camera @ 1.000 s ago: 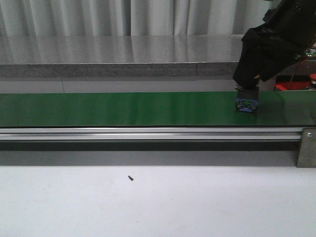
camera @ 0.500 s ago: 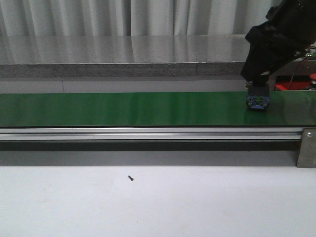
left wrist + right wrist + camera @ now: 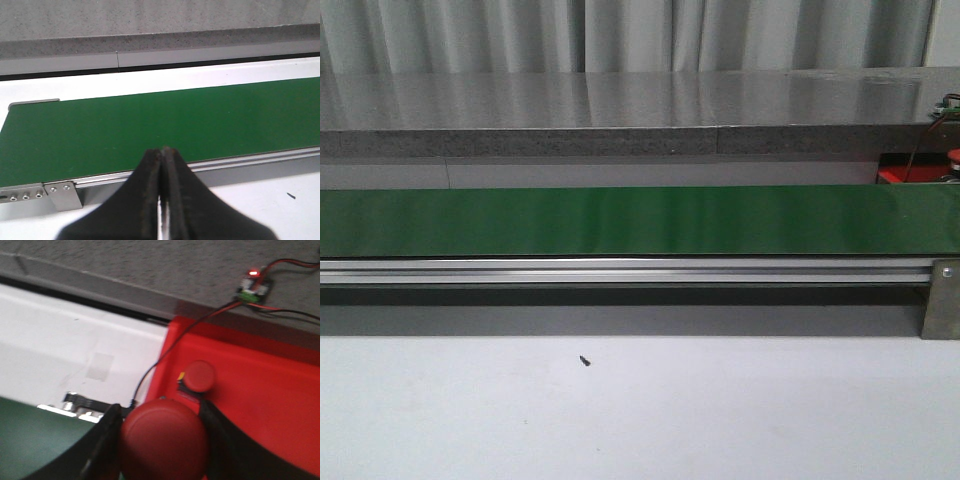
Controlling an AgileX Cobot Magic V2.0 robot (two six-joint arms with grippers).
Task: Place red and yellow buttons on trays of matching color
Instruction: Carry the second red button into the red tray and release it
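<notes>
Claws first, left to right. The left claw (image 3: 162, 200) has its two dark fingers pressed together with nothing between them; beyond its tips runs the green conveyor belt (image 3: 165, 125), bare along its length, with the white bench (image 3: 150, 82) past the belt's far edge. The right claw (image 3: 160, 440) is clamped on a red button (image 3: 164, 440), one finger on each side of the round cap. Just beyond that held button, a second red button (image 3: 197, 376) sits on the red tray (image 3: 270, 390). A black wire (image 3: 165, 352) crosses the tray's rim beside it. In the front view neither arm appears.
</notes>
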